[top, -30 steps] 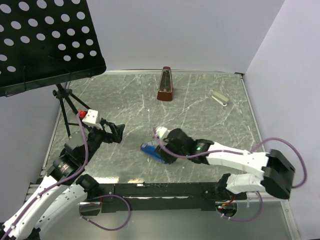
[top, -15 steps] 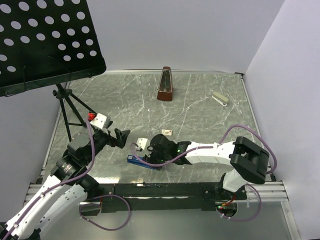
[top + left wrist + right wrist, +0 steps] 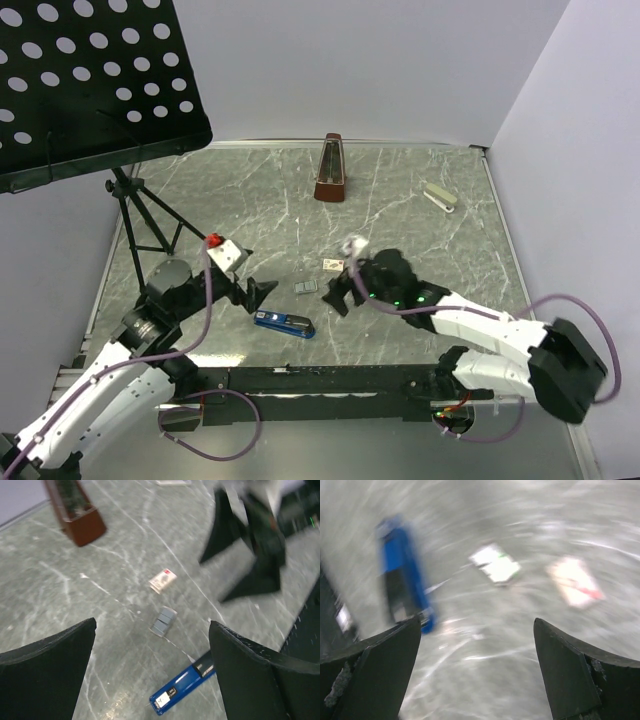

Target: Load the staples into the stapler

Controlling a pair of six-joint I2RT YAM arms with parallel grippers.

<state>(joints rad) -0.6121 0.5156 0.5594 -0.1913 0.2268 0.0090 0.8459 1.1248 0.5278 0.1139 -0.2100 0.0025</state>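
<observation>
1. The left claw (image 3: 255, 292) stands wide, its fingers (image 3: 47, 672) far apart and gripping nothing; it hangs over the table (image 3: 420, 240).
2. The blue stapler (image 3: 284, 322) lies flat on the table just beside this claw, on its near right side; the left wrist view shows it low between the fingers, closer to the right one and touching neither; whether its tray is open I cannot tell.
3. The staples (image 3: 306, 287), a short grey strip, lie loose on the table straight ahead of the left claw, between it and the right claw (image 3: 340, 293); they touch neither claw nor the blue stapler.
4. The box (image 3: 333, 264), whitish with red print, lies flat a little beyond the staples as the left claw looks at them; it sits just beside the right claw's fingers, on their far side, and apart from the staples.
5. The right claw is spread wide and empty; its wrist view is blurred, yet both fingers (image 3: 570, 680) show at the edges, with the blue stapler, staples and box lying on the table in the gap between them.
6. The two claws face each other, near but apart.
7. Well beyond both claws a metronome (image 3: 331, 170) stands upright; a white stapler (image 3: 440, 197) lies far off past the right claw, to its right; a music stand (image 3: 90, 80) rises to the left of the left claw.
</observation>
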